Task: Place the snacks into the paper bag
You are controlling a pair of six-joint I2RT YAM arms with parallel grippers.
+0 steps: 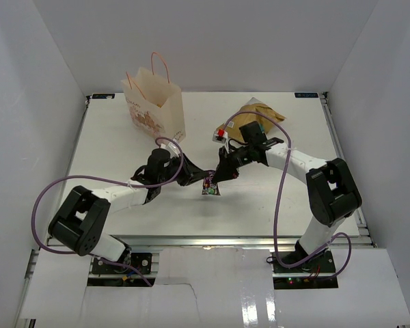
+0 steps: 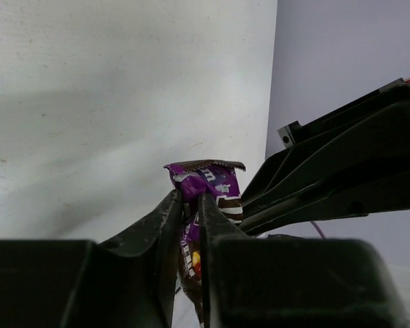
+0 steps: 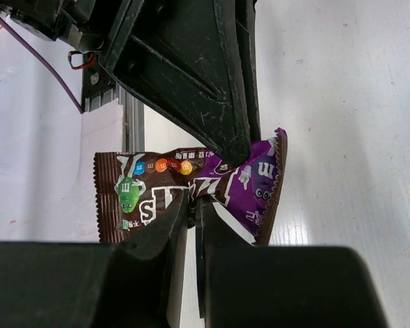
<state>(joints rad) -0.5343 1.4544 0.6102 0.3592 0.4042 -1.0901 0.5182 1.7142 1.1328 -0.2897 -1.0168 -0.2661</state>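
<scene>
The right hand is clamped tight and the left hand is still closing on one dark brown candy packet, held off the bench in front of the paper bag (a handover, I judge). If either hand pulls before the other releases, the wrapper could tear or fall short of the bag.

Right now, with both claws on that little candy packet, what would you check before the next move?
1. Left gripper shut on the brown-purple packet: not yet, still closing.
2. Right gripper shut on the same packet: ok.
3. Packet held clear of the table: looks ok, its shadow lies below it.
4. Paper bag upright, mouth open: ok.
5. Room left inside the bag: cannot tell.
6. All snacks bagged: not ok; chip bag lies on the table.
</scene>
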